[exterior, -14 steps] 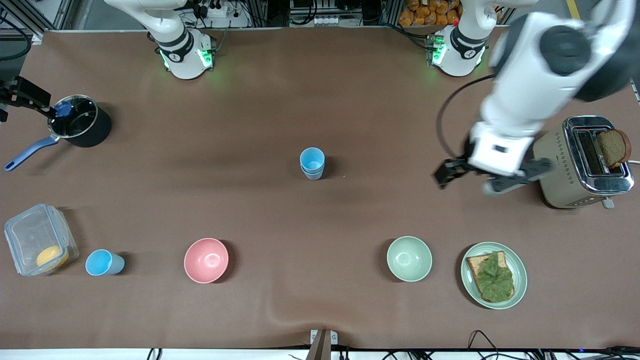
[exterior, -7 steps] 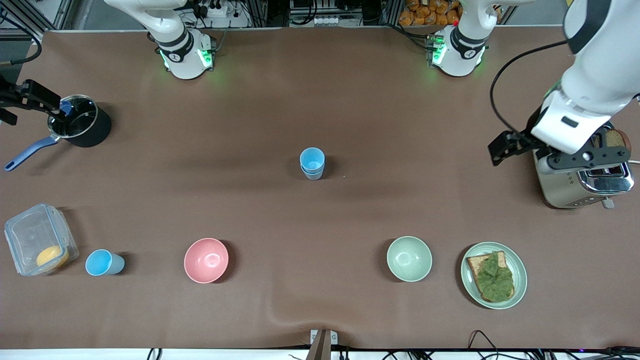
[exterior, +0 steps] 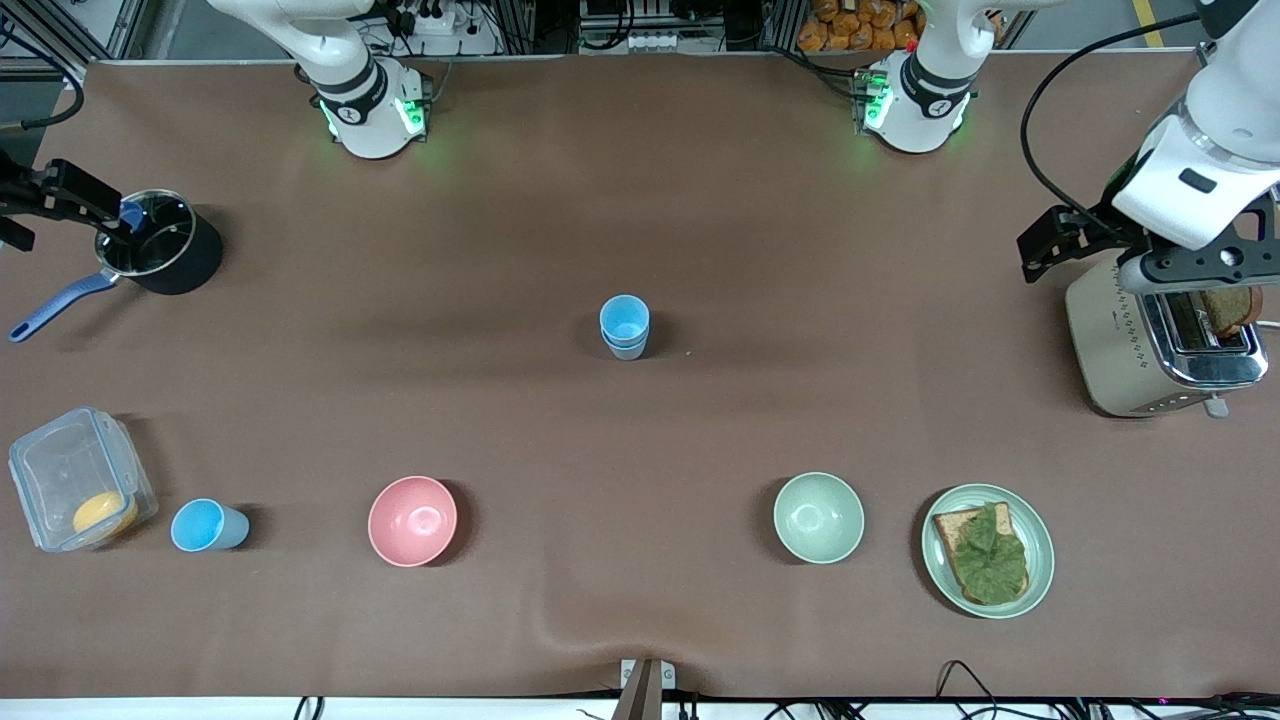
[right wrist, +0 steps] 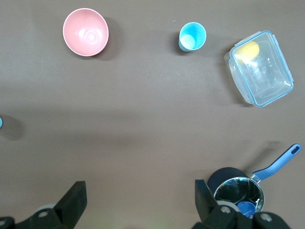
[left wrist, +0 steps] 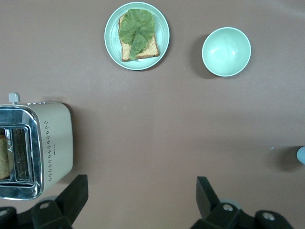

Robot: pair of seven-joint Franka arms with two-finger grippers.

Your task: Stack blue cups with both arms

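Note:
Two light-blue cups (exterior: 624,326) stand nested in one stack at the middle of the table. A third blue cup (exterior: 207,526) stands alone near the front camera at the right arm's end, and shows in the right wrist view (right wrist: 192,36). My left gripper (exterior: 1195,262) hangs high over the toaster, open and empty (left wrist: 142,191). My right gripper (exterior: 60,190) hangs high by the saucepan at the view's edge, open and empty (right wrist: 141,193). The stack's edge just shows in the left wrist view (left wrist: 301,155).
A pink bowl (exterior: 412,520), a pale green bowl (exterior: 818,517) and a plate with leaf-topped toast (exterior: 987,550) line the near side. A clear container (exterior: 78,492) stands beside the lone cup. A black saucepan (exterior: 160,245) and a toaster (exterior: 1160,340) stand at the table's ends.
My left arm has swung away from the middle of the table and risen over the toaster. The right gripper shifted slightly. The cups have not moved.

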